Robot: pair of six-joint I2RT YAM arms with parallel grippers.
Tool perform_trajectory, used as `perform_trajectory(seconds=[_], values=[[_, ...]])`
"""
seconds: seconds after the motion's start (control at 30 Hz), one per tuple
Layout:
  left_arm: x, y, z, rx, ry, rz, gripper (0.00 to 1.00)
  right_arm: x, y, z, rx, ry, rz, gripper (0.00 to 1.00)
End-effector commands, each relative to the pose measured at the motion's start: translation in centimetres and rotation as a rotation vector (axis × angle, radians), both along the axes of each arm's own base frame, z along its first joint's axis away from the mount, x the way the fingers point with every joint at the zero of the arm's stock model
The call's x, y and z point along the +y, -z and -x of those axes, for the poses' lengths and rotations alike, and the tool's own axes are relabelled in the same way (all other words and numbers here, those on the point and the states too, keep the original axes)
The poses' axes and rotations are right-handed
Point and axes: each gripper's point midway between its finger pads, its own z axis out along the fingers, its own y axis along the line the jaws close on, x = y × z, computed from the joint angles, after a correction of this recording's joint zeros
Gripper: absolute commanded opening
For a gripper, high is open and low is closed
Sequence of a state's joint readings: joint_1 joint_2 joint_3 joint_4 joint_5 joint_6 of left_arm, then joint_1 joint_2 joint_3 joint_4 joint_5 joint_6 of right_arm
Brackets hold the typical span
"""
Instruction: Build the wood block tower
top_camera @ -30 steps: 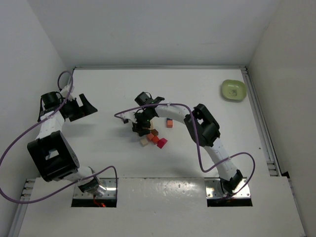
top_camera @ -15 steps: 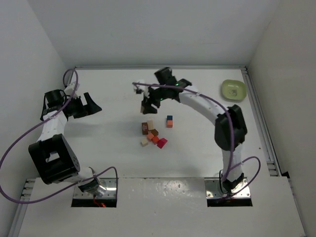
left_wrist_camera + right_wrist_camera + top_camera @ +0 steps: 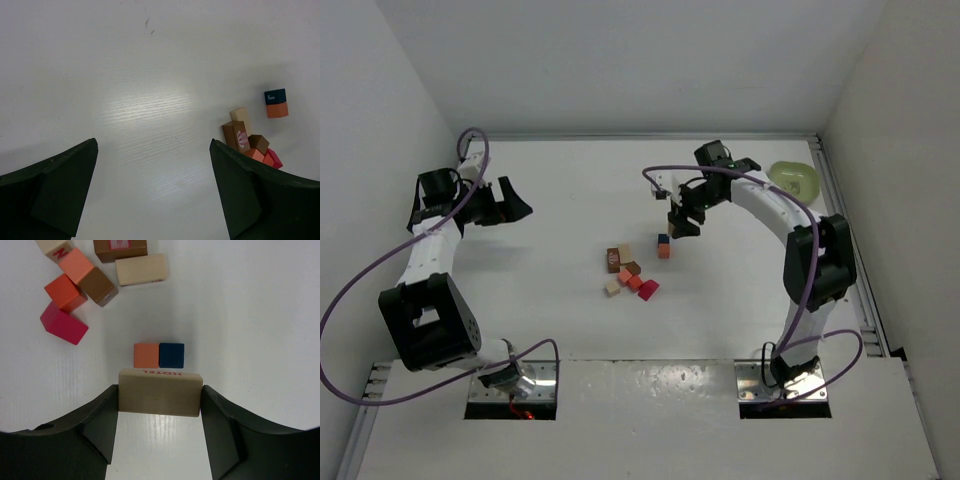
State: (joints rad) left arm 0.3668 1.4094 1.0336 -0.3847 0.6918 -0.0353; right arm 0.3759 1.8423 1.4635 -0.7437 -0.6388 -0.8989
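Wood blocks [image 3: 628, 272]: none by the left hand [image 3: 505, 208], spread and empty at the left; most lie heaped on the surface [image 3: 550, 300]. Rightward, the right hand [image 3: 160, 396] pinches a pale plank [image 3: 160, 389] near an orange-and-blue pair [image 3: 159, 355]; set down off-centre, it could tip off.

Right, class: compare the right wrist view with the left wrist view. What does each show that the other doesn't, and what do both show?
Only the right wrist view: the pale HOTEL block, gripped by the right gripper. Only the left wrist view: the left gripper, open and empty. Both: the orange block touching the dark blue block, and the loose blocks nearby.
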Motion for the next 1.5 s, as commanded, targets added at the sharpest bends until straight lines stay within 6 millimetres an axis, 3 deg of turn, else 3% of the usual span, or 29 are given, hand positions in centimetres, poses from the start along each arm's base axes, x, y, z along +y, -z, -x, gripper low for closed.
perform_trajectory(seconds=[0.0, 0.23, 0.53, 0.73, 0.83, 1.23, 1.47], values=[[-0.2, -2.0, -1.6, -0.075, 0.024, -0.022, 1.0, -0.2, 0.4, -0.3, -0.058, -0.083, 0.011, 0.52], [-0.8, -2.4, -2.3, -0.091, 0.034, -0.046, 1.0, -0.5, 3.6, -0.5, -0.041, -0.113, 0.069, 0.52], [-0.8, -2.0, -2.2, -0.082, 0.016, -0.056, 1.0, 0.1, 5.4, -0.2, -0.013, -0.107, 0.1, 0.52], [-0.6, -1.3, -2.4, -0.062, 0.009, -0.056, 1.0, 1.1, 5.7, -0.2, -0.01, -0.113, 0.093, 0.54], [-0.5, -1.8, -2.7, -0.081, 0.009, -0.062, 1.0, 1.5, 5.9, -0.5, -0.014, -0.117, 0.095, 0.54], [-0.5, -1.5, -2.8, -0.073, 0.009, -0.059, 1.0, 1.8, 7.2, -1.0, 0.001, -0.108, 0.11, 0.56], [-0.4, -0.8, -2.9, -0.055, 0.009, -0.053, 1.0, 2.2, 6.9, -1.4, -0.009, -0.106, 0.1, 0.57]])
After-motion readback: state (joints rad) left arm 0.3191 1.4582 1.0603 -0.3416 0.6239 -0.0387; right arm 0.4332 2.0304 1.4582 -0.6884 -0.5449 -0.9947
